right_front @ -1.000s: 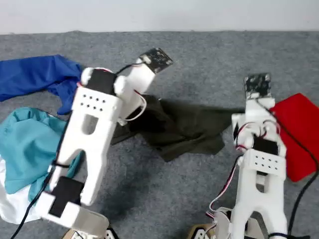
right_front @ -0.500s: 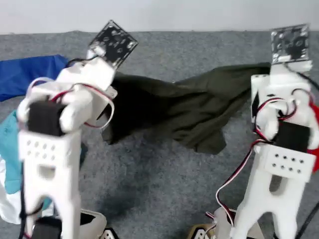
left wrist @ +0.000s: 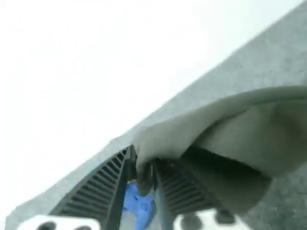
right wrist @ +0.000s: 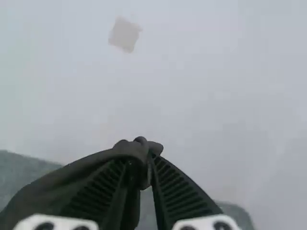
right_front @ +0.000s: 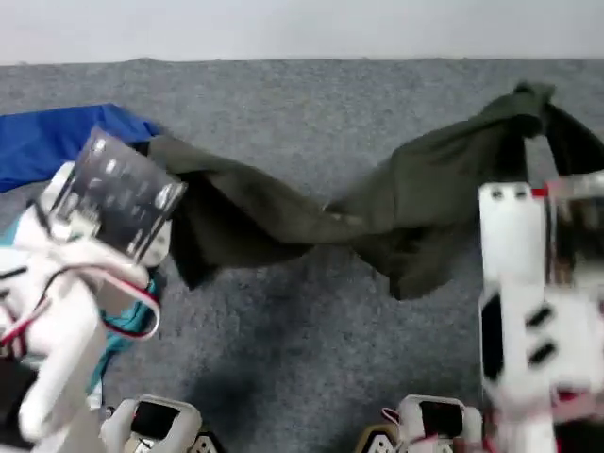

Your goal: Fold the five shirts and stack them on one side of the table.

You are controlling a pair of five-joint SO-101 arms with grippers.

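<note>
The left tool (left wrist: 144,168) and right tool (right wrist: 142,167) are clamping the olive shirt (right_front: 311,222) stretched between them, its folding seemingly just starting, with the blue shirt (right_front: 57,142) waiting.

This looks like a robotics lab or a maker's test bench. The surface (right_front: 311,113) is covered edge to edge in grey, felt-like carpet and backs onto a bare pale wall (right_front: 302,28), which carries one small square patch (right wrist: 124,33). Two white plastic arms, the left arm (right_front: 57,359) and the right arm (right_front: 514,283), stand on bases (right_front: 151,425) at the near edge. Exposed coloured wires (right_front: 142,317) loop along the left arm's links. An olive shirt (right_front: 283,222) hangs between the arms, and a blue shirt (right_front: 47,142) lies crumpled at the far left.
</note>
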